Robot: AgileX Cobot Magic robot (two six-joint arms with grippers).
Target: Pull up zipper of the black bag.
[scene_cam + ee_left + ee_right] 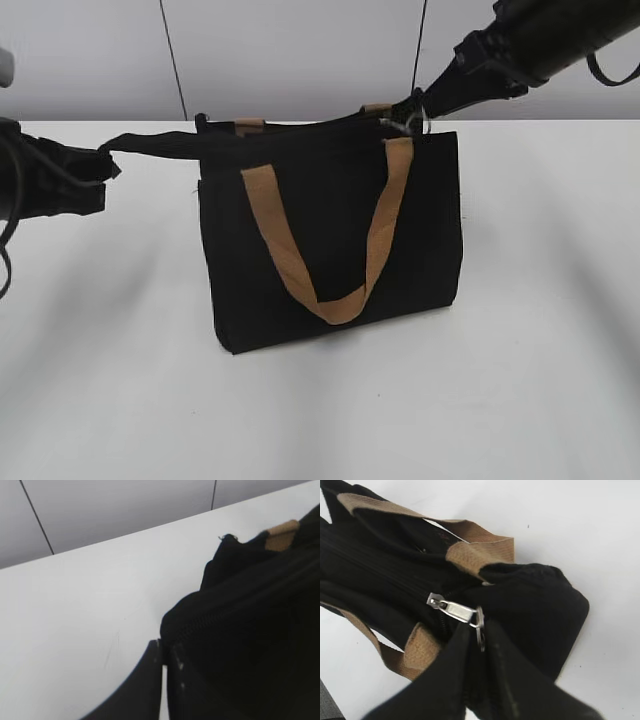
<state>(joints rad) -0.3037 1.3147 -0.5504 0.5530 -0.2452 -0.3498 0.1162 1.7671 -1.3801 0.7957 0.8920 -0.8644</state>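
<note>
Seemingly near done: in the exterior view the rectangular black fabric bag [335,250] stands mid-table on a white tabletop [540,380] before a grey panelled wall.

In the left wrist view, the left gripper [164,662] pinches the bag's end fabric.

In the right wrist view, the right gripper [481,636] is clamped on the small silver ring-pull zipper [452,608], close to the bag's end.

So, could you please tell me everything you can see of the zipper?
The zipper is a small silver metal slider with a flat tab ending in a round ring. It sits on the black zip line along the top of the bag, near the bag's right end in the exterior view, between the tan handles. The right gripper is shut on the ring. The left gripper holds the bag's opposite end.
</note>
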